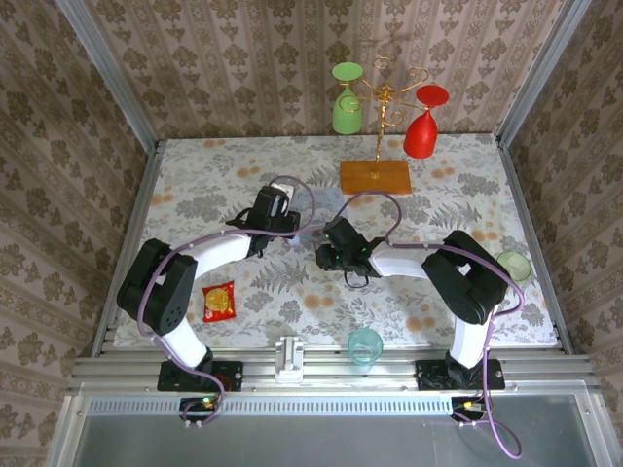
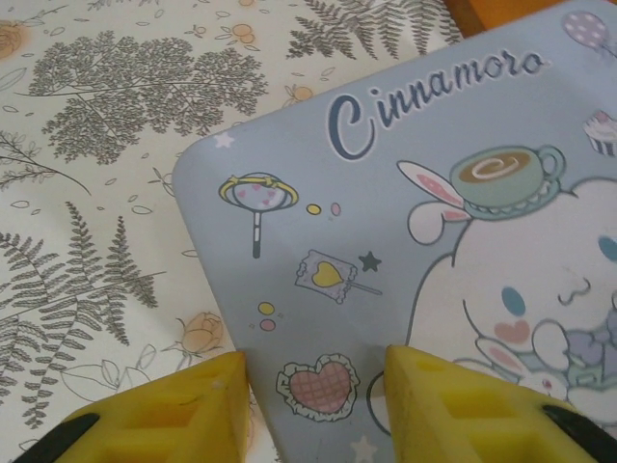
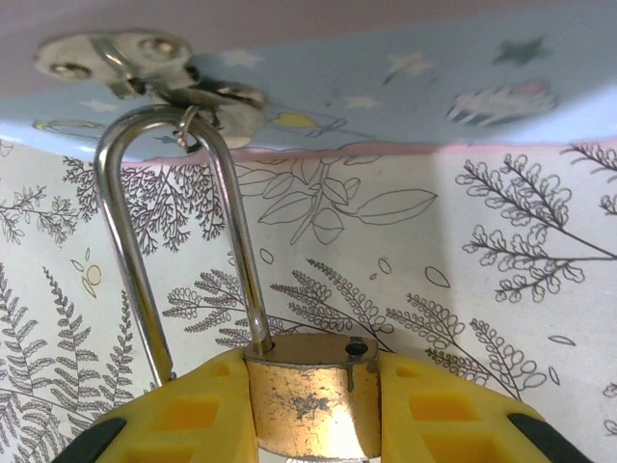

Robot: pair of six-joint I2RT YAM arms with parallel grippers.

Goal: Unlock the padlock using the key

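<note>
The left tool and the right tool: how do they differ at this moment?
The left tool has its fingers apart over the pale blue cartoon tin, holding nothing; the right tool is shut on the body of the small brass padlock. The left tool looks down on the tin's top; the right tool faces the tin's side. Both have yellow fingers.
</note>
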